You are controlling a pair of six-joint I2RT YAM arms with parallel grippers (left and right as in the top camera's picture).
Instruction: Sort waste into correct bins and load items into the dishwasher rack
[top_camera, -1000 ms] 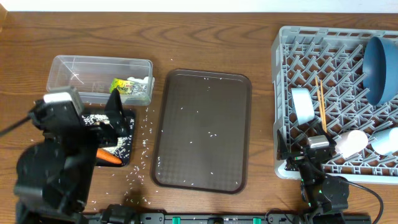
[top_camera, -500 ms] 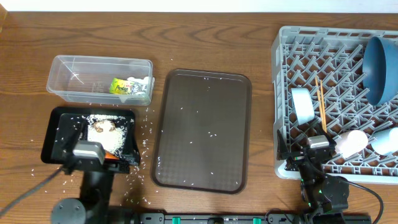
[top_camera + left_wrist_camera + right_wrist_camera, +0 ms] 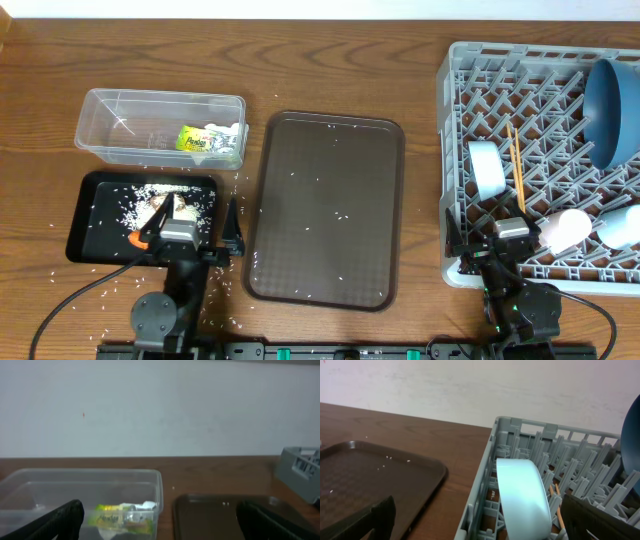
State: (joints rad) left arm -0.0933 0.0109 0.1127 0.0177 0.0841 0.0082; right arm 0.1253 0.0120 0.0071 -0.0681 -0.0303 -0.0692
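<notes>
The clear tub (image 3: 160, 128) holds the yellow-green wrapper (image 3: 205, 140). In front of it the black tray (image 3: 92, 228) carries scattered rice, a brown scrap (image 3: 160, 208) and the carrot (image 3: 137, 240), half hidden by my left gripper (image 3: 193, 222). That gripper is open and empty above the black tray's right end, facing the tub (image 3: 85, 495) and the wrapper (image 3: 122, 515). The grey rack (image 3: 470, 95) holds the blue dish (image 3: 612, 110), a light-blue cup (image 3: 487, 168), chopsticks (image 3: 516, 165), a pale cup (image 3: 565, 228) and a white bowl (image 3: 622, 228). My right gripper (image 3: 495, 222) is open and empty at the rack's near edge, in front of the light-blue cup (image 3: 522, 495).
A large brown serving tray (image 3: 325, 205) with a few rice grains lies between the bins and the rack. Rice is strewn on the wood by the black tray. The rack's corner (image 3: 300, 467) shows at the right of the left wrist view.
My left arm has come down above the black tray's right end, uncovering most of the tray. The right arm has not moved.
</notes>
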